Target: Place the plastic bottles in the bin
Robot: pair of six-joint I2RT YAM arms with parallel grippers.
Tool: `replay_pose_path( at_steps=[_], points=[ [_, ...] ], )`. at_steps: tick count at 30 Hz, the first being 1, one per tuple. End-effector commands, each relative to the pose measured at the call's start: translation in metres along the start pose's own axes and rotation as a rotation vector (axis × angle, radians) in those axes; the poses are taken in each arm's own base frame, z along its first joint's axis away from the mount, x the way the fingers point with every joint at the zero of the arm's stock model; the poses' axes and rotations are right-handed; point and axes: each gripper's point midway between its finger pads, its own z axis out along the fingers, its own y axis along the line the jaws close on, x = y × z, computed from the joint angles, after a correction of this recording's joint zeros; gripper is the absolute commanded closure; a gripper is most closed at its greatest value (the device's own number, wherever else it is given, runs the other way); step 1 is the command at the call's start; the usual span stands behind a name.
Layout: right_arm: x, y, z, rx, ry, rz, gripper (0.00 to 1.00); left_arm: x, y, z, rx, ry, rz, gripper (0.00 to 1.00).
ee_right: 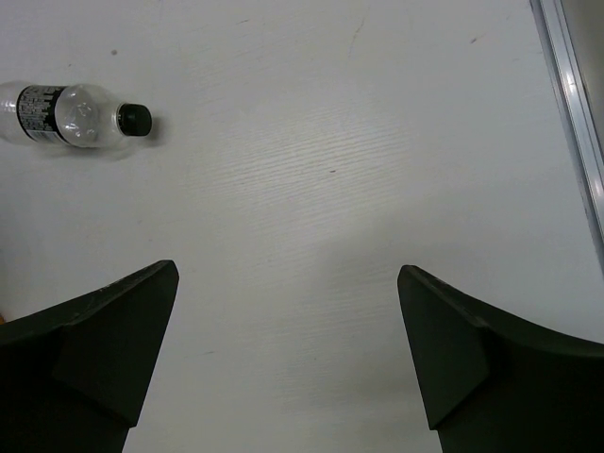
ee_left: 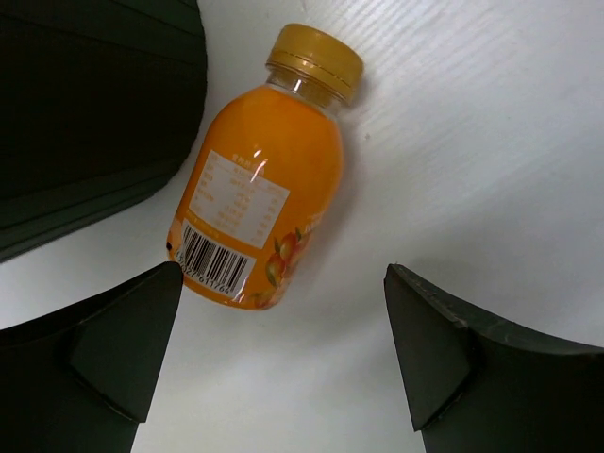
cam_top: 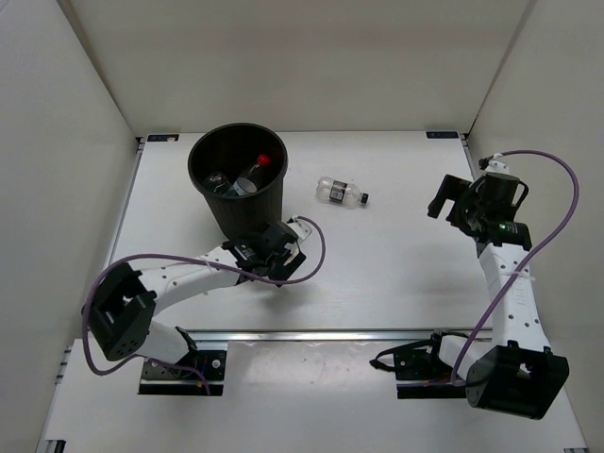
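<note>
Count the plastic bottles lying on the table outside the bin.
2. An orange bottle lies beside the bin, below the open left gripper; a clear black-capped bottle lies apart, right of the bin. More may be hidden.

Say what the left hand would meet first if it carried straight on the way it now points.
Most likely the orange bottle, lying on the table beside the bin, just ahead of the left hand and between its open fingers; depth is unclear.

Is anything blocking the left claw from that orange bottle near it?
Nothing visible. The left gripper is open, and the orange bottle lies on the table just ahead of it. The bin stands beside the bottle, not between.
</note>
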Motion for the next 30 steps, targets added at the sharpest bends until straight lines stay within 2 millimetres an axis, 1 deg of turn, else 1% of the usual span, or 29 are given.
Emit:
replay_pose_path(
  at_steps=[1, 2, 4, 6, 8, 10, 11, 12, 13, 14, 17, 19, 21, 23, 25, 26, 27, 28, 29, 30],
  points=[
    [-0.009, 0.004, 0.002, -0.031, -0.052, -0.020, 0.00, -0.012, 0.015, 0.010, -0.143, -0.046, 0.068, 0.01],
    [-0.006, 0.006, 0.004, -0.046, -0.044, -0.017, 0.01, -0.013, 0.016, 0.012, -0.160, -0.051, 0.087, 0.01],
    [-0.007, 0.007, 0.004, -0.057, -0.055, -0.022, 0.01, -0.011, 0.014, 0.017, -0.182, -0.045, 0.134, 0.02],
    [-0.004, 0.006, 0.006, -0.058, -0.052, -0.025, 0.01, -0.011, 0.016, 0.023, -0.208, -0.039, 0.139, 0.01],
    [-0.006, 0.010, 0.006, -0.071, -0.061, -0.029, 0.01, -0.012, 0.018, 0.026, -0.233, -0.035, 0.146, 0.01],
    [-0.005, 0.010, 0.008, -0.076, -0.059, -0.028, 0.01, -0.010, 0.014, 0.033, -0.245, -0.022, 0.195, 0.02],
    [-0.003, 0.011, 0.009, -0.085, -0.050, -0.032, 0.01, -0.011, 0.014, 0.037, -0.268, -0.030, 0.208, 0.01],
    [-0.007, 0.014, 0.009, -0.095, -0.068, -0.036, 0.00, -0.018, 0.011, 0.037, -0.273, -0.055, 0.213, 0.01],
    [-0.005, 0.013, 0.010, -0.094, -0.059, -0.033, 0.01, -0.021, 0.008, 0.039, -0.268, -0.059, 0.235, 0.01],
    [-0.003, 0.013, 0.012, -0.094, -0.051, -0.030, 0.01, -0.025, 0.008, 0.042, -0.267, -0.071, 0.234, 0.01],
    [-0.004, 0.016, 0.015, -0.105, -0.059, -0.035, 0.01, -0.024, 0.006, 0.054, -0.248, -0.058, 0.221, 0.01],
    [-0.006, 0.017, 0.015, -0.117, -0.069, -0.029, 0.01, -0.027, 0.007, 0.058, -0.256, -0.061, 0.214, 0.01],
    [-0.005, 0.016, 0.016, -0.122, -0.070, -0.032, 0.01, -0.022, 0.008, 0.064, -0.253, -0.051, 0.204, 0.01],
    [-0.005, 0.017, 0.017, -0.133, -0.070, -0.030, 0.00, -0.024, 0.004, 0.068, -0.250, -0.047, 0.213, 0.01],
    [-0.003, 0.017, 0.019, -0.136, -0.060, -0.033, 0.00, -0.032, 0.001, 0.072, -0.254, -0.059, 0.213, 0.02],
    [-0.003, 0.018, 0.019, -0.137, -0.060, -0.039, 0.00, -0.035, 0.001, 0.077, -0.277, -0.049, 0.220, 0.02],
    [-0.003, 0.018, 0.020, -0.137, -0.057, -0.034, 0.00, -0.034, 0.004, 0.080, -0.306, -0.026, 0.226, 0.05],
    [-0.001, 0.016, 0.021, -0.131, -0.051, -0.041, 0.01, -0.042, 0.003, 0.081, -0.303, -0.020, 0.227, 0.10],
    [-0.001, 0.015, 0.022, -0.129, -0.050, -0.040, 0.01, -0.036, 0.003, 0.086, -0.306, 0.010, 0.235, 0.13],
    [-0.002, 0.016, 0.020, -0.131, -0.060, -0.049, 0.01, -0.036, 0.002, 0.089, -0.313, 0.017, 0.236, 0.23]
  ],
)
